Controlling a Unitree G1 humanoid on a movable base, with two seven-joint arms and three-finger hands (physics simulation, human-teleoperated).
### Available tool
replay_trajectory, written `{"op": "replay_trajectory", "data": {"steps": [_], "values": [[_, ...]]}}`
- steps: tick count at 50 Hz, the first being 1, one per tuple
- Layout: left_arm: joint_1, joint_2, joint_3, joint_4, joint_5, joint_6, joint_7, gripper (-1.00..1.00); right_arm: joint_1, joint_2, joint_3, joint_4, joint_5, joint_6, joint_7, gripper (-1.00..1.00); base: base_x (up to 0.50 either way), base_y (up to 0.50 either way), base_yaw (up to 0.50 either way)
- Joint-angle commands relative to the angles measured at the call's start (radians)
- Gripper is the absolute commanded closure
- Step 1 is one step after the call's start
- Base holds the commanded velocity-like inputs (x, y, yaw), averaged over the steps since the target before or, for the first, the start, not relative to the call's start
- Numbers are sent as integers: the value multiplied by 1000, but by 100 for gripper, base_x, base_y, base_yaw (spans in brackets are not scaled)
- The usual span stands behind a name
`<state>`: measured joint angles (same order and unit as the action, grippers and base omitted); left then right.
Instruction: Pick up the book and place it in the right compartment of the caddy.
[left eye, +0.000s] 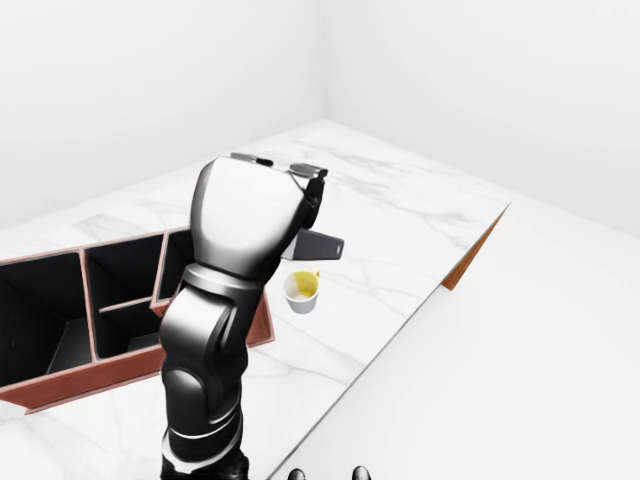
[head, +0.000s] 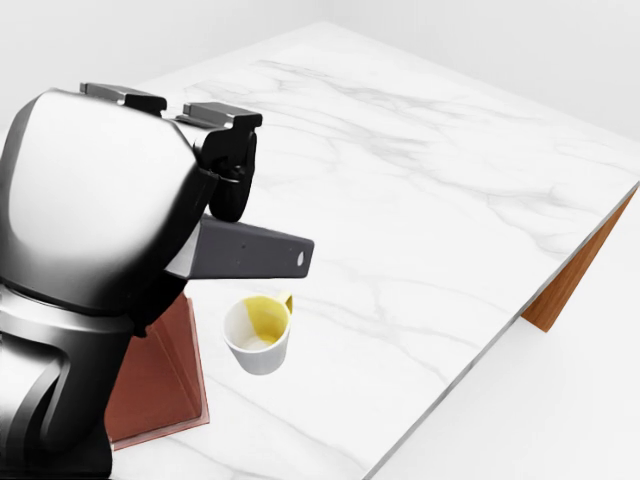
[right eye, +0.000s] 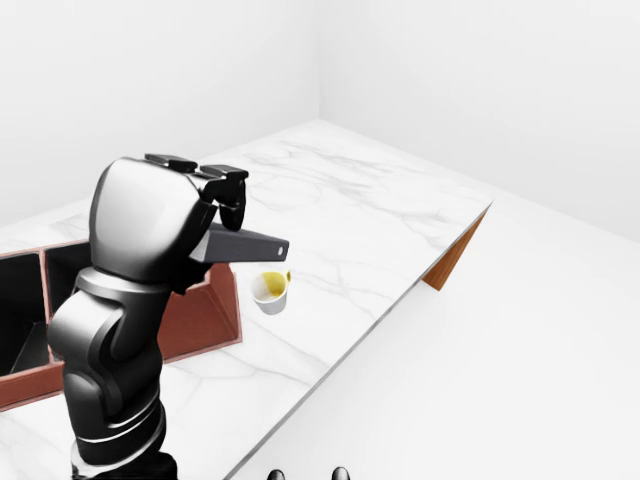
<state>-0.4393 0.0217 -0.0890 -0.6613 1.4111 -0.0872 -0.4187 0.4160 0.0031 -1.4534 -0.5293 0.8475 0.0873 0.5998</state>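
The dark grey book (head: 255, 250) is held flat in the air, with my left hand (head: 225, 175) shut on its left end. It hangs above the right end of the red-brown caddy (left eye: 120, 360), over the cup. The caddy has black-lined compartments; its right compartment (left eye: 176, 262) is mostly hidden behind my forearm in the left-eye view. In the head view only the caddy's right outer wall (head: 160, 375) shows. Two dark fingertips (left eye: 325, 474) poke up at the bottom edge of the left-eye view; I cannot tell their pose.
A white cup with yellow inside (head: 258, 335) stands on the marble table (head: 400, 180) just right of the caddy, under the book. The table's right edge runs diagonally, with a wooden leg (head: 575, 280) below it.
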Motion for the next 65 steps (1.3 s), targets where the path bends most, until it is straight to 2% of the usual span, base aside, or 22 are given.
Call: {"op": "replay_trajectory", "data": {"steps": [1, 11, 23, 27, 34, 41, 45, 52, 54, 65], "values": [[-163, 95, 102, 188, -63, 0, 65, 100, -1, 0, 2, 0, -2, 0, -2, -100, 0, 0, 0], [-207, 175, 145, 310, -104, 2, 116, 100, 2, 0, -1, -5, 3, 0, -3, -100, 0, 0, 0], [-235, 270, 201, 376, -157, 43, 142, 100, -1, -2, 0, -1, -1, 0, -4, -100, 0, 0, 0], [-220, 294, 216, 386, -169, 50, 159, 100, 0, -2, 0, -2, 0, 0, -4, -100, 0, 0, 0], [-200, 330, 241, 355, -193, 66, 145, 100, -1, -1, 0, -1, -4, 0, -2, -100, 0, 0, 0], [-203, 354, 257, 362, -207, 73, 148, 100, -1, 0, 2, 0, -6, 0, -2, -100, 0, 0, 0], [-197, 374, 277, 366, -221, 84, 150, 100, -1, -2, 0, -1, -5, 0, -5, -100, 0, 0, 0], [-186, 402, 286, 410, -218, 87, 189, 100, -3, 1, 5, -2, -18, 0, -7, -100, 0, 0, 0], [-184, 404, 286, 412, -197, 97, 203, 100, -4, 2, 9, 0, -24, 0, -3, -100, 0, 0, 0], [-184, 405, 285, 412, -197, 98, 203, 100, -4, 2, 9, 0, -24, 0, -3, -100, 0, 0, 0]]}}
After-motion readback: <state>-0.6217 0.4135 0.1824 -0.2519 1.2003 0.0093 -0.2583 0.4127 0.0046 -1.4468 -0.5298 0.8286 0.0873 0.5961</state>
